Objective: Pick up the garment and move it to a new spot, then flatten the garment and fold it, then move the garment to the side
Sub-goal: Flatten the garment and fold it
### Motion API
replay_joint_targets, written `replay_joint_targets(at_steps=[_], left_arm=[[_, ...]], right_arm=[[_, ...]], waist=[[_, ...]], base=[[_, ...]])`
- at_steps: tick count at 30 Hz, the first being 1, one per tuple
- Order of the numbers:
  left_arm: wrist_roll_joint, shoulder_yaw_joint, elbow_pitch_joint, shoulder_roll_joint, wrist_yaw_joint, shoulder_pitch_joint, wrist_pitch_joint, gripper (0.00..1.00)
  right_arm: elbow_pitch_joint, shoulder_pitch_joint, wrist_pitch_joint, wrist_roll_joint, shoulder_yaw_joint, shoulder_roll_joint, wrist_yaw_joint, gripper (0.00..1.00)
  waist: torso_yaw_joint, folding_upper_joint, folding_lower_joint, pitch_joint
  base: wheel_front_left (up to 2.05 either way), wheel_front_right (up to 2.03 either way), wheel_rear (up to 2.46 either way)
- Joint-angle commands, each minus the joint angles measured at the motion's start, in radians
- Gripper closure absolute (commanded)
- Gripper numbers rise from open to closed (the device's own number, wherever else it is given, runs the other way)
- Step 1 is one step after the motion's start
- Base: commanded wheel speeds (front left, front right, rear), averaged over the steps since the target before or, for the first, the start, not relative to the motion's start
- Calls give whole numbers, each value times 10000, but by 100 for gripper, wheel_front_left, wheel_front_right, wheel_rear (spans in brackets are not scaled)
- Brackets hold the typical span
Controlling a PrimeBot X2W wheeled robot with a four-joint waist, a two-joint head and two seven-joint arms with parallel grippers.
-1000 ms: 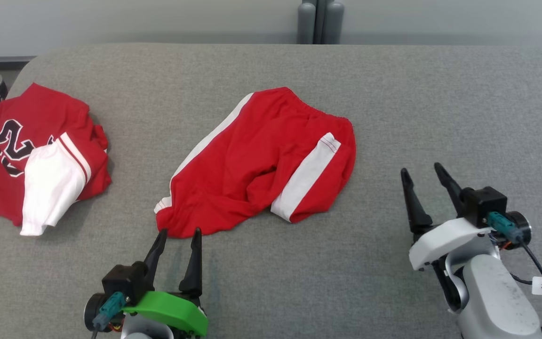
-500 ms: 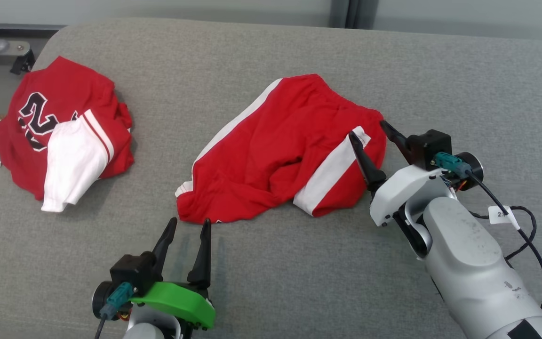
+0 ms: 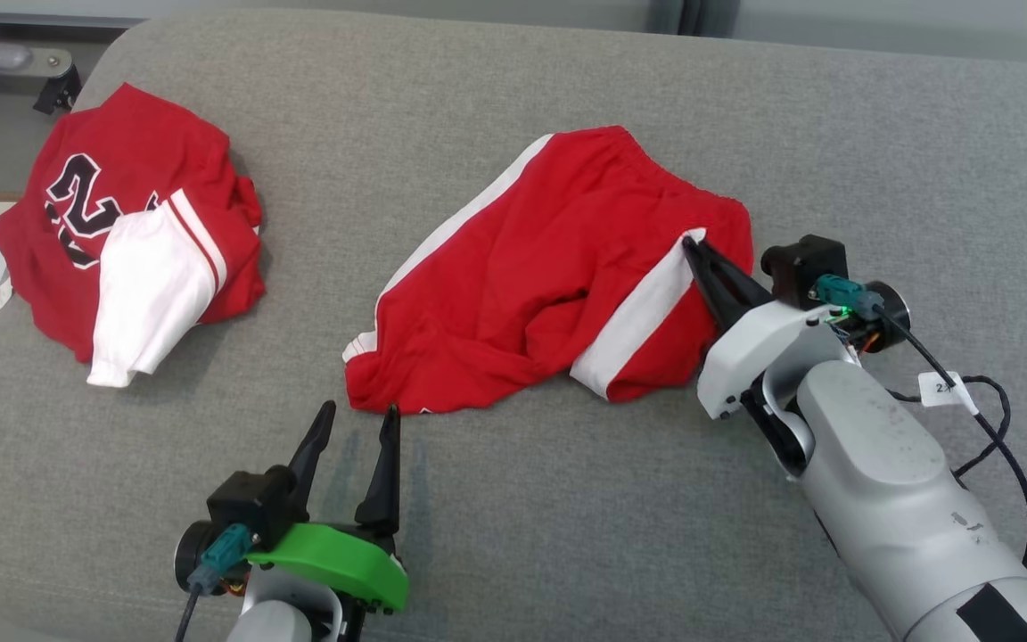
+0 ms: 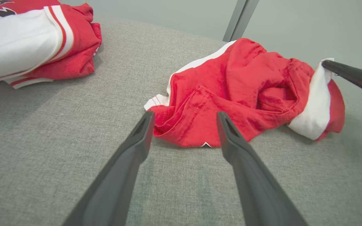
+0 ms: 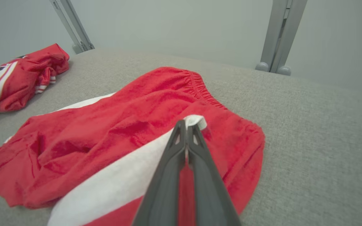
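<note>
Though folds hide its lower layer, the garment (image 3: 549, 259) is clamped at 3 o'clock by the right pincer (image 3: 688, 241); the left pincer (image 3: 359, 408) stands apart.

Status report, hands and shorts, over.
Right hand shut on red shorts at the white stripe. Left hand open, short of the hem. Shorts crumpled, unfolded. Red jersey apart at left, nothing in the way.

R wrist: shorts (image 5: 112, 135), jersey (image 5: 33, 72) cut by edges.
</note>
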Motion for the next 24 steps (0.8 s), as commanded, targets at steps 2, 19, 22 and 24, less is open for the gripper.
replay_joint_targets(at_steps=[2,19,22,24], left_arm=[[39,-4,19,22,-32,-75,-5,0],[200,212,188,22,-32,742,-5,0],[200,251,155,22,-32,747,-5,0],[208,295,123,21,-32,773,-5,0]], right_arm=[[-555,-93,-44,149,76,-39,-14,100],[-4854,-3587,-33,3083,1945,-50,-14,100],[-3905,-4006,-29,2552,1008,-41,-14,100],[-3102,-4052,-29,1929,272,-47,-14,100]], waist=[[-25,0,0,-114],[-217,0,0,-1487],[-239,0,0,-1493],[-292,0,0,-1463]], base=[[0,0,0],[0,0,0],[0,0,0],[0,0,0]])
